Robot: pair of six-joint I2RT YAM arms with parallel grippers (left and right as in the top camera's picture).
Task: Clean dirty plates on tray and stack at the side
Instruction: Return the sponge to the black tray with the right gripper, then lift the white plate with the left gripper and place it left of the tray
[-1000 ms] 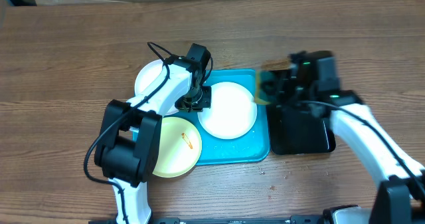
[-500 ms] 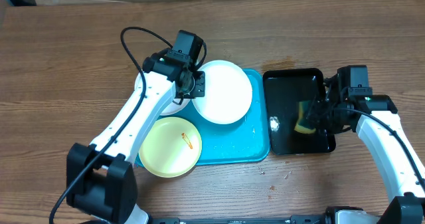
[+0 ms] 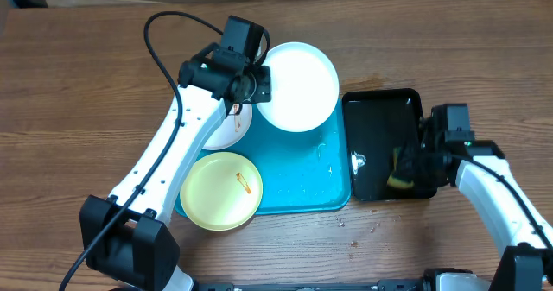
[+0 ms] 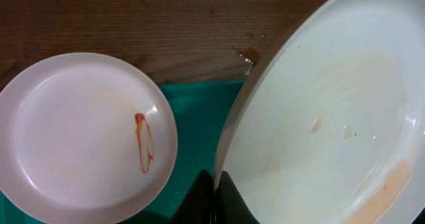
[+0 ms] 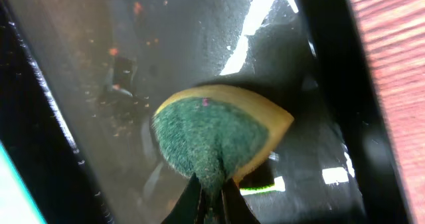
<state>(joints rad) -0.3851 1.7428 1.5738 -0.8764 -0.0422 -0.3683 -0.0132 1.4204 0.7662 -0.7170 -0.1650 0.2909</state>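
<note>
On turquoise tray [image 3: 302,183], pale yellow-green plate [image 3: 212,196], reddish-orange smear [image 3: 245,183]

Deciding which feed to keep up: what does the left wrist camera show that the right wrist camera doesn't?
Only left wrist: the left gripper shut on the rim of a white plate, a second white plate with a reddish streak, and the turquoise tray. Only right wrist: the right gripper shut on a green-and-yellow sponge over the glossy black tray. Both: a shut gripper at the bottom edge, and wooden table.
</note>
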